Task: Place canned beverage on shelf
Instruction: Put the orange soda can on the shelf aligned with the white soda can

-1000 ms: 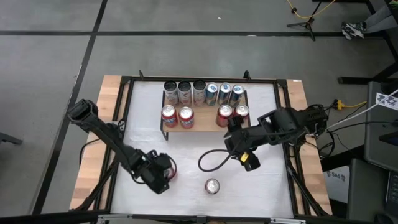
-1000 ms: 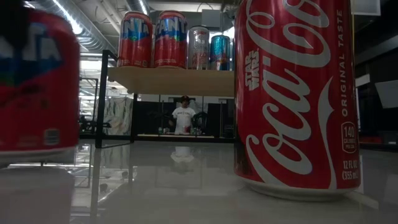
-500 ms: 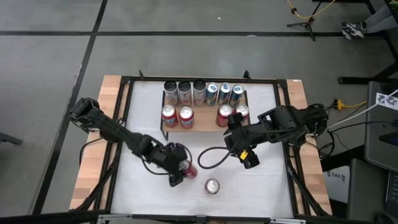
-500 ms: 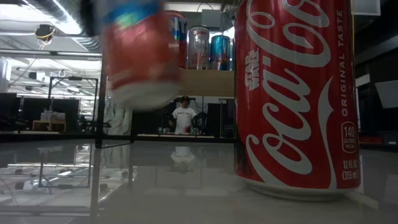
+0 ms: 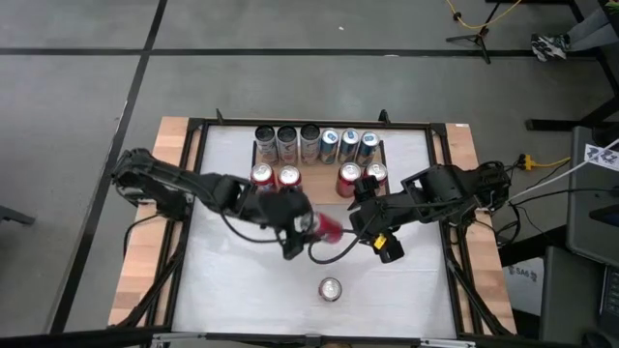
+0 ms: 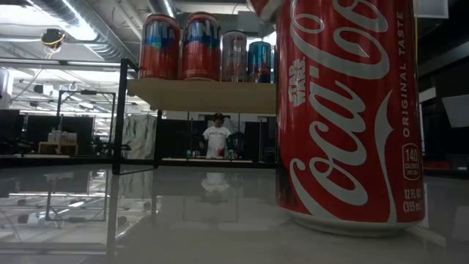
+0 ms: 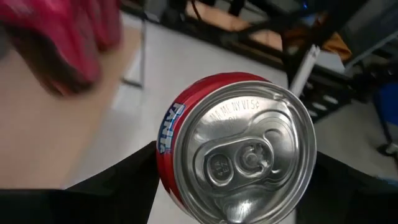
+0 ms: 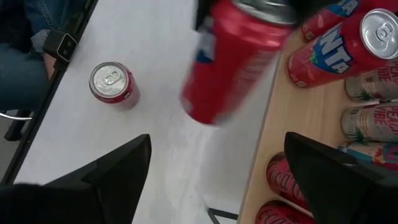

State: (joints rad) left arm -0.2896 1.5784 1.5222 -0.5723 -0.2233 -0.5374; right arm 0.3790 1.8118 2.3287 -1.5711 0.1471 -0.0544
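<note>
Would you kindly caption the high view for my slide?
Left pincer carries a red can toward the shelf.

grey floor (image 5: 77, 116) crossed by dark lines; yellow cable on a stand at the top.

White table (image 5: 242, 290) carries the wood-topped shelf (image 5: 317, 190) at its far side and one red can (image 5: 330, 288) standing near the front edge; shelf holds six cans (image 5: 311, 143) in back, four red cans (image 5: 277, 177) in front.
</note>
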